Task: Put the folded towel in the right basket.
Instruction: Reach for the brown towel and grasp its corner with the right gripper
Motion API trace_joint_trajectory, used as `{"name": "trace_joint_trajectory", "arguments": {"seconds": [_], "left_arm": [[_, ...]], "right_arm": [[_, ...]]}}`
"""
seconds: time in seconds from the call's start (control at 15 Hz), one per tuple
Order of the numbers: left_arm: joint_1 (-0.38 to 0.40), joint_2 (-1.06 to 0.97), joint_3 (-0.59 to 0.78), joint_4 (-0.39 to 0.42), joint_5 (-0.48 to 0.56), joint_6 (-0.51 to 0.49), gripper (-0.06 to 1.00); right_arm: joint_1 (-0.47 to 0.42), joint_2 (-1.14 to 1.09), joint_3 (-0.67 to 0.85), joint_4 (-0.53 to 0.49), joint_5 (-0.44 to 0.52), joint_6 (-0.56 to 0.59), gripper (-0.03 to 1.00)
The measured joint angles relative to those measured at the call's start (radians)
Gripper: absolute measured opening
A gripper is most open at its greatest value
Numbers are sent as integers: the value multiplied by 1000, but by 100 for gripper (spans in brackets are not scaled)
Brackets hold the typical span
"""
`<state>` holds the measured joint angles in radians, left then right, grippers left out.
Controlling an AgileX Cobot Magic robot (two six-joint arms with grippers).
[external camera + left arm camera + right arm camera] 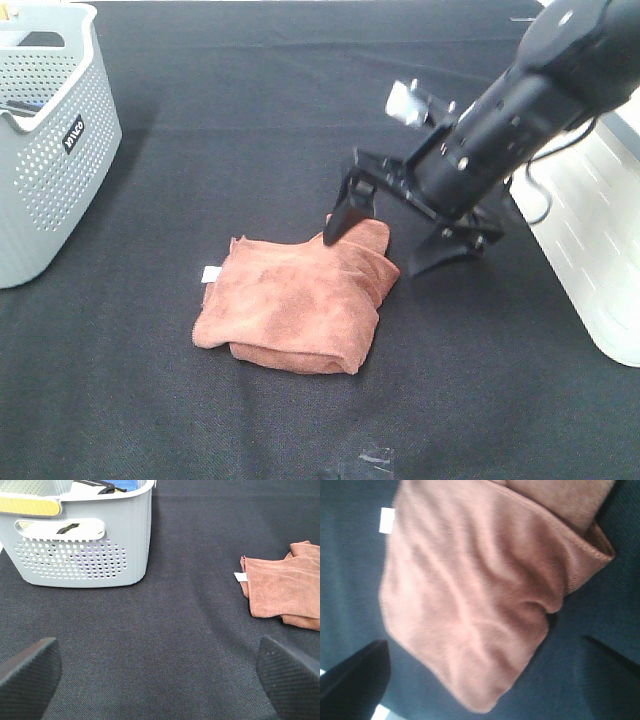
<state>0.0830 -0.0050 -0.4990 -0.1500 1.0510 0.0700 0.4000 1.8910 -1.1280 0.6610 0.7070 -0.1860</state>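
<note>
The folded brown towel (295, 300) lies on the black table near the middle, a small white tag at its left edge. It also shows in the left wrist view (285, 590) and fills the right wrist view (480, 595). My right gripper (395, 238) is open and low over the towel's far right corner. One finger is above the towel's far edge and the other is above the table to the right of the towel. The right basket (600, 250) is white, at the table's right edge. My left gripper (160, 680) is open and empty above bare cloth, well left of the towel.
A grey perforated basket (50, 140) with items inside stands at the far left and also shows in the left wrist view (85, 540). A strip of tape (370, 460) lies on the table near the front edge.
</note>
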Motion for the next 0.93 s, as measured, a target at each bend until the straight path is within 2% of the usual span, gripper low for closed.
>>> {"name": "trace_joint_trajectory", "arguments": {"seconds": [0.47, 0.73, 0.93], "left_arm": [[0, 0, 0, 0, 0, 0, 99], [0, 0, 0, 0, 0, 0, 99], [0, 0, 0, 0, 0, 0, 99]], "right_arm": [[0, 156, -1, 21, -41, -38, 95], [-1, 203, -13, 191, -34, -177, 94], [-4, 260, -23, 401, 7, -278, 93]]}}
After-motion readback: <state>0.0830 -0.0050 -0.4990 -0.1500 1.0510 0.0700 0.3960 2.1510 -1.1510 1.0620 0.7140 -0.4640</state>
